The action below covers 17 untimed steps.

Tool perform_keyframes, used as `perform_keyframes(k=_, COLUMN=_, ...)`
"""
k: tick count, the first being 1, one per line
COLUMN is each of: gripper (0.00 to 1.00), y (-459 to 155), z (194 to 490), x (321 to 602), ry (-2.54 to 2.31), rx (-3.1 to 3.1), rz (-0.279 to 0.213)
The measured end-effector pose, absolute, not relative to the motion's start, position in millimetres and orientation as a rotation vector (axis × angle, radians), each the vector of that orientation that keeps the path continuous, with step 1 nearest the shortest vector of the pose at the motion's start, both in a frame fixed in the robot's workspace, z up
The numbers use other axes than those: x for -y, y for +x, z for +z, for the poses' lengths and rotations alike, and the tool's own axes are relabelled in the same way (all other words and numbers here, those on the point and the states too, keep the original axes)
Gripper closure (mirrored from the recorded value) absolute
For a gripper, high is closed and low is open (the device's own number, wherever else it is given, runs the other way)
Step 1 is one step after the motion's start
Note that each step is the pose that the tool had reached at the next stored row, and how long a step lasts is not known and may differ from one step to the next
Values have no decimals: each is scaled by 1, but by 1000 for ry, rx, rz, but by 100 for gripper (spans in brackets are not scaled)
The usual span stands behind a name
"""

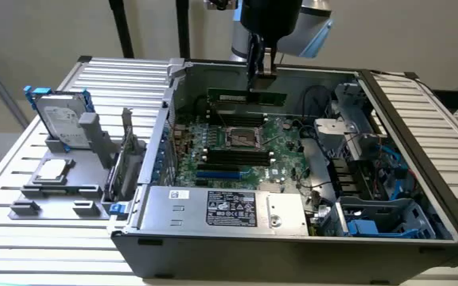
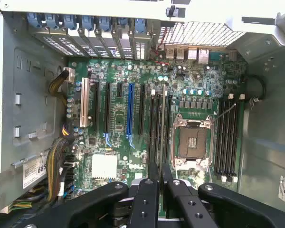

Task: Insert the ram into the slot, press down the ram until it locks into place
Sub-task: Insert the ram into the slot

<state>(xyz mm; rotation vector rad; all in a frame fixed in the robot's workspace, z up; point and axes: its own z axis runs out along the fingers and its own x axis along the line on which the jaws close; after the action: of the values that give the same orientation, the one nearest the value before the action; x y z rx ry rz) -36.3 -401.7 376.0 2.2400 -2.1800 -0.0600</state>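
Jaws are clamped on the ram, gripping its top edge off-centre, and the green stick hangs level inside the open computer case. That case spans the slatted table from its far edge almost to its near edge. From the exterior view I cannot judge how high the ram sits over the motherboard. It overlaps the black sockets beyond the processor socket, but I see no contact. In the wrist view the two fingers stand nearly together. The ram between them is edge-on, a thin line I can hardly separate from the slot bank between the blue slot and the processor socket. Which slot it lines up with I cannot tell. The arm is cut off above.
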Motion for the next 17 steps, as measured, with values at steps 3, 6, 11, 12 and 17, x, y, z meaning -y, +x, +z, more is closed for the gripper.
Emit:
perform_keyframes(k=3, gripper=86, y=-36, z=376, x=402, ry=2240, rx=2180, rz=-60)
perform_keyframes(k=6, gripper=86, y=-36, z=376, x=402, ry=2240, rx=2180, rz=-60)
perform_keyframes(k=11, gripper=86, y=-36, z=376, x=402, ry=2240, rx=2180, rz=-60)
perform_keyframes(k=12, gripper=86, y=-36, z=376, x=402, ry=2240, rx=2180, rz=-60)
perform_keyframes(k=17, gripper=86, y=-36, z=372, x=404, ry=2240, rx=2180, rz=-60)
